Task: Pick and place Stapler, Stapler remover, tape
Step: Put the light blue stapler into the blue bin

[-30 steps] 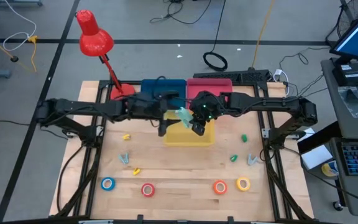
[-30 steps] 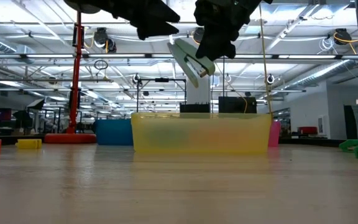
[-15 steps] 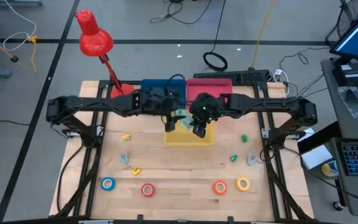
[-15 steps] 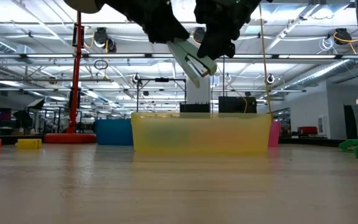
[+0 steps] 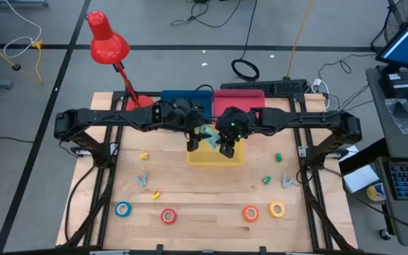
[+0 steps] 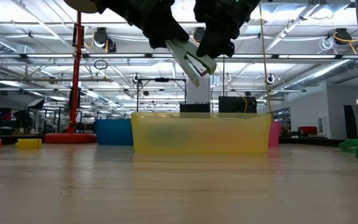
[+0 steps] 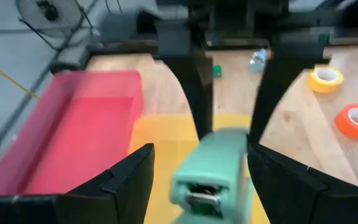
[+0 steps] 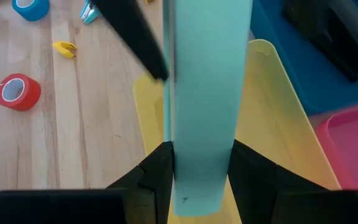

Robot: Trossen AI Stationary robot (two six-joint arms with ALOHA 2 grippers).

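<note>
From above, both dark arms meet over the yellow bin (image 5: 222,157) at mid-table, where the right gripper (image 5: 227,147) holds a pale green stapler (image 5: 208,132) and the left gripper (image 5: 193,141) stands just beside it. Four ring-shaped tape rolls lie well apart from them in a row along the near edge of the pale wooden table (image 5: 190,184): blue tape (image 5: 122,209), red tape (image 5: 168,216), orange tape (image 5: 251,212), yellow tape (image 5: 277,209). At table height, the stapler (image 6: 190,59) hangs tilted in the air above the translucent yellow bin (image 6: 201,132), its lower part clamped in the right gripper (image 6: 211,48), with the left gripper's dark fingers (image 6: 160,31) at its upper end. The left wrist camera shows the stapler's (image 7: 211,174) blunt nose with its metal staple slot between that arm's fingers (image 7: 129,180), which stand wide on either side without clearly touching it. The right wrist camera shows the stapler's (image 8: 205,93) long flat body pinched between the right fingers (image 8: 157,171), above the yellow bin (image 8: 272,124).
</note>
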